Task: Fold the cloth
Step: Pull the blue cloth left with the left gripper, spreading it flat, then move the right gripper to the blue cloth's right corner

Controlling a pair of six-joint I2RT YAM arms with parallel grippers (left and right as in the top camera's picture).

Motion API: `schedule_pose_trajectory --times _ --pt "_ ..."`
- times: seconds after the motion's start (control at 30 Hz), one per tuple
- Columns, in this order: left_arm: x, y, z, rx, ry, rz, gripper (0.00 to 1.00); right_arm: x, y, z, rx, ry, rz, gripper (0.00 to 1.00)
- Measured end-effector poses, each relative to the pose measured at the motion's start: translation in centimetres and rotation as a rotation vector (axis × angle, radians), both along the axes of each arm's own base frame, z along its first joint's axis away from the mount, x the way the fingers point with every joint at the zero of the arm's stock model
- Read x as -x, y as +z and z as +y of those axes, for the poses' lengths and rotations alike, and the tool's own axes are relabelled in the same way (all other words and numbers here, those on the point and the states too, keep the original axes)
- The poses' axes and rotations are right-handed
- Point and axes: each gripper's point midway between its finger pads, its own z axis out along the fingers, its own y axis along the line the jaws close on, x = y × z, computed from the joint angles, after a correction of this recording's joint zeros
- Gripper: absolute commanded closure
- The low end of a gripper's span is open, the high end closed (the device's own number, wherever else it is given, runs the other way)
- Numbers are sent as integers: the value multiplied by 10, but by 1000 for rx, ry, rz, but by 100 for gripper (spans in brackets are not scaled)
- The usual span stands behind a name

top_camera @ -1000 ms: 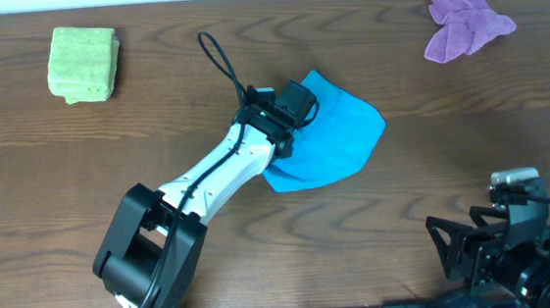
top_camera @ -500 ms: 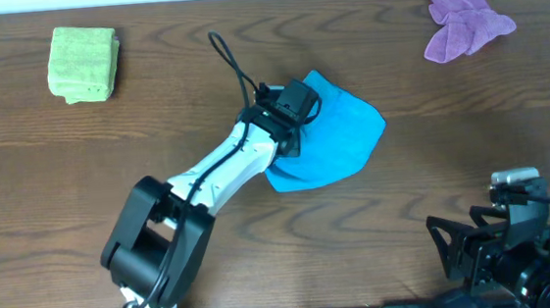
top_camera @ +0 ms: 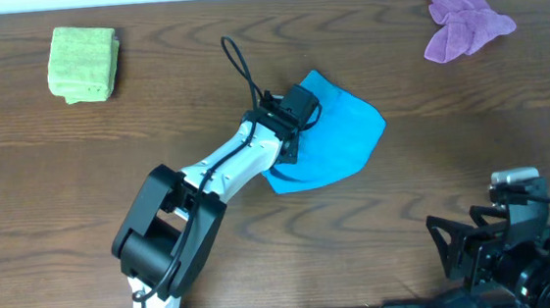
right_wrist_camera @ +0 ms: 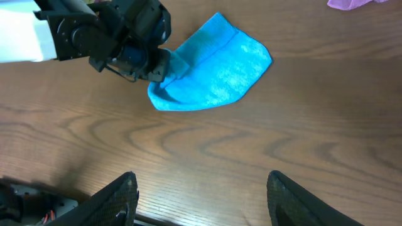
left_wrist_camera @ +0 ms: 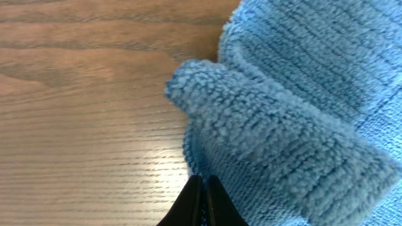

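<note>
Blue cloth (top_camera: 337,134) lies a little right of the middle of the wooden table (top_camera: 52,191), bunched into a rough wedge with its broad end toward the far right. I have the left arm stretched diagonally across the table from the near side. The left gripper (top_camera: 295,125) sits at the cloth's left edge, partly over the fabric.

On my left wrist feed the two black fingers (left_wrist_camera: 195,199) are pressed together, with only a thin line between them. They meet right at the hem of the blue cloth (left_wrist_camera: 295,113), so I read this as a pinch on that edge. Just beyond the tips a thick lip of the fabric is curled up and over, with bare wood to its left.

The right arm is parked at the near right corner, well apart from the cloth. On its wrist feed the right gripper (right_wrist_camera: 201,188) is spread wide, with nothing between its fingers.

A folded green cloth (top_camera: 82,63) sits at the far left and a crumpled purple cloth (top_camera: 466,19) at the far right. A black cable (top_camera: 238,63) loops up behind the left wrist.
</note>
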Motion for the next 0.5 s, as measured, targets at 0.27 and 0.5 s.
schedule_pose_trajectory --times 0.27,0.5 --pt "-3 92 82 -56 260 -138 94 -5 4 1 -7 -1 -24 35" --pt "25 85 135 -107 510 -6 58 -8 5 3 -7 0 -22 33"
